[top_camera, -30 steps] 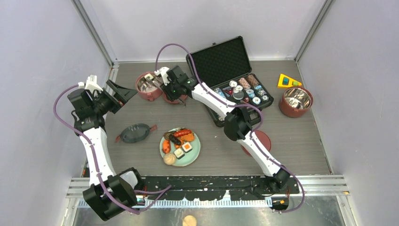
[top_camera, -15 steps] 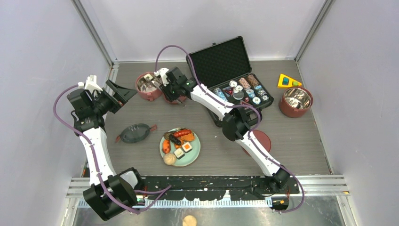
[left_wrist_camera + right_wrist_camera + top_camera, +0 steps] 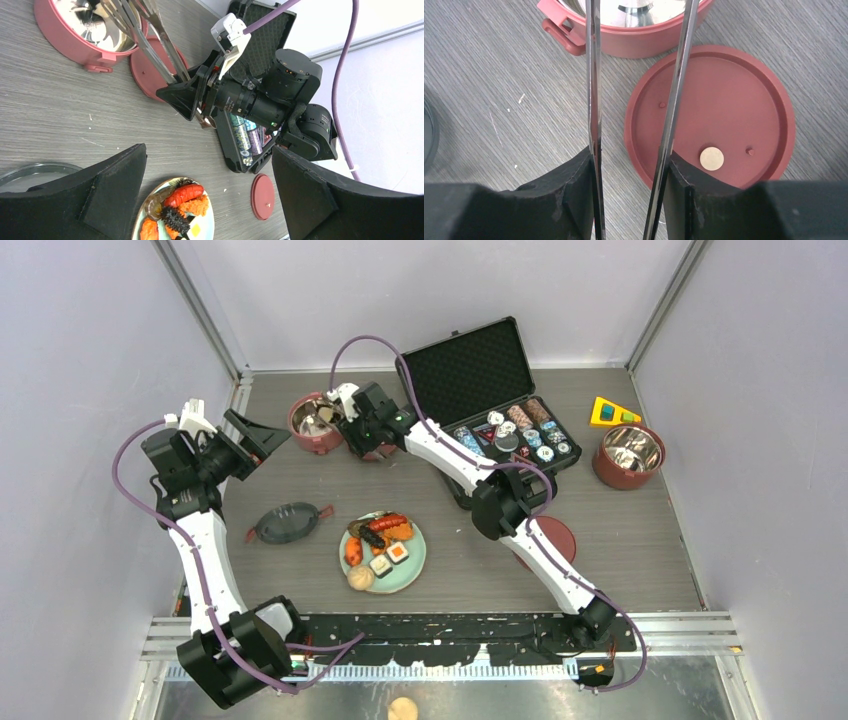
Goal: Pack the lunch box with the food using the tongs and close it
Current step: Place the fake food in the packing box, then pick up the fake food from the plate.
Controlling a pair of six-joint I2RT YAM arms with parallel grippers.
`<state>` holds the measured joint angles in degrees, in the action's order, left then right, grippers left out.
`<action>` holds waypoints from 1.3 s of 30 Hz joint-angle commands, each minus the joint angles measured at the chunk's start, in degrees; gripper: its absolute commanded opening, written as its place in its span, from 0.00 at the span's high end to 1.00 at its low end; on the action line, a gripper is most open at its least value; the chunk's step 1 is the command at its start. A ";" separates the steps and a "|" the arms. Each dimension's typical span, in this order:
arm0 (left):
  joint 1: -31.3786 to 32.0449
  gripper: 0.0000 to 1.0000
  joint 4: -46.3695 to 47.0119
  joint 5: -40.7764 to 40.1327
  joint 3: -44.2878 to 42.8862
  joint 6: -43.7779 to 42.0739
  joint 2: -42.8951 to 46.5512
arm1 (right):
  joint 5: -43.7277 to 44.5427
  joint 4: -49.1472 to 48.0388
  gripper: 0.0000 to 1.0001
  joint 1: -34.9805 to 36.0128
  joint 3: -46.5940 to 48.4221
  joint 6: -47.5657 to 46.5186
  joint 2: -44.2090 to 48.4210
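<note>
Right wrist view: right gripper has loosened yet still pinches the tongs, now spread over the lunch box bowl, probably releasing; left gripper gapes empty.

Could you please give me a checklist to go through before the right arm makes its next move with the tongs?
1. Tongs held in the right hand: ok, both thin arms run between its fingers.
2. Tong tips free of food: cannot tell, the tips are cut off in both wrist views and too small from above.
3. Bowl open for packing: ok, its inner lid lies flat on the table beside it.
4. Food ready to pick up: ok, the pieces lie on the green plate.
5. Left hand free: ok, open and holding nothing.
</note>
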<state>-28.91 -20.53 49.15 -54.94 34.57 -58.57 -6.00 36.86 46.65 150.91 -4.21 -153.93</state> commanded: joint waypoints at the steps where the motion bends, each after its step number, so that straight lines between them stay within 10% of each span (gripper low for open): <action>1: -0.49 0.02 2.31 1.39 -0.18 0.51 0.52 | 0.52 -3.64 0.49 0.19 3.16 0.78 2.31; 17: -0.48 0.02 0.97 1.11 -1.18 0.50 0.55 | -3.80 -0.86 0.52 -1.14 -17.49 -0.02 27.07; 29: -0.53 0.03 -0.32 0.91 -1.31 -0.52 0.90 | -18.47 19.51 0.55 -1.00 -39.53 -9.45 50.74; 39: -0.51 0.03 -0.37 1.19 -0.92 -0.64 1.06 | -16.00 22.94 0.55 10.11 -62.90 -15.25 66.35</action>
<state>-28.99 -21.45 49.15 -54.94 34.28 -58.57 -22.06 58.57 52.53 91.35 -16.58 -91.66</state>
